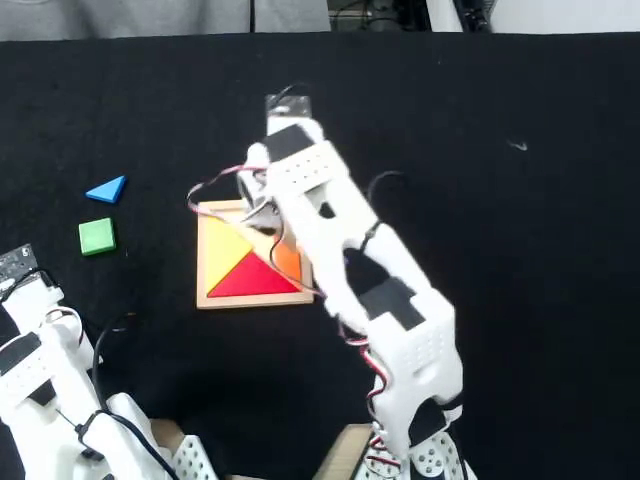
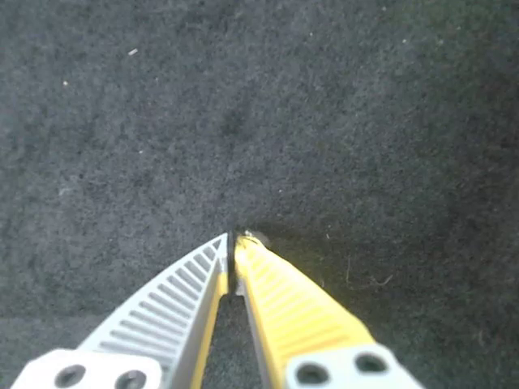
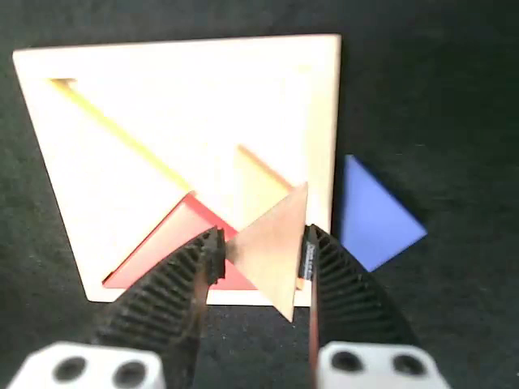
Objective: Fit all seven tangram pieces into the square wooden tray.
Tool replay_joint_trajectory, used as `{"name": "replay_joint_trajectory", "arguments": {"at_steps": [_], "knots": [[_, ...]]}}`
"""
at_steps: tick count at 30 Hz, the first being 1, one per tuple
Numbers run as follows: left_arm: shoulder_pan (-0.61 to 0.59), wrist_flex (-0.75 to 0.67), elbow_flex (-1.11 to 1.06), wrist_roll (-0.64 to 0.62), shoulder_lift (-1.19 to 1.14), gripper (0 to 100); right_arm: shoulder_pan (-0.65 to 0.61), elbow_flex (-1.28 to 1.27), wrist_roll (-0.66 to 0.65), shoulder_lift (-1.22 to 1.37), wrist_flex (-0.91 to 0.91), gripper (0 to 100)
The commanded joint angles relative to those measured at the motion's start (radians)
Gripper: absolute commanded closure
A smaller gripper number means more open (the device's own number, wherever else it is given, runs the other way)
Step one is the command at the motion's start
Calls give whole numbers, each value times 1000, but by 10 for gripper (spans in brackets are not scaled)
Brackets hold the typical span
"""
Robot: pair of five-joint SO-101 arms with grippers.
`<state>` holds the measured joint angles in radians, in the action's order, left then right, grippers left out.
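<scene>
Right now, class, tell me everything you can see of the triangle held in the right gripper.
The triangle is a flat, pale orange piece with straight edges and sharp corners; its material is unclear. The right gripper is shut on it, one black ribbed finger pressing each side. One corner points back between the fingers toward the wrist. It sits in front of the rim of the wooden tray and a red piece inside the tray; whether it touches either cannot be told.
</scene>
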<state>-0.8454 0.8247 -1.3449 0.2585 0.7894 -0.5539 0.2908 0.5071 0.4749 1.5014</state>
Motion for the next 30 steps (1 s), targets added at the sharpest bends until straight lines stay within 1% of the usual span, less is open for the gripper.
{"name": "replay_joint_trajectory", "arguments": {"at_steps": [1,9,16,30], "knots": [[7,-11,2,9,15,970,-58,-24,17,-67,-83,878],[7,-11,2,9,15,970,-71,-44,11,-56,-160,878],[7,-11,2,9,15,970,-71,-38,18,7,-163,878],[7,-11,2,9,15,970,-72,-21,18,19,-169,877]]}}
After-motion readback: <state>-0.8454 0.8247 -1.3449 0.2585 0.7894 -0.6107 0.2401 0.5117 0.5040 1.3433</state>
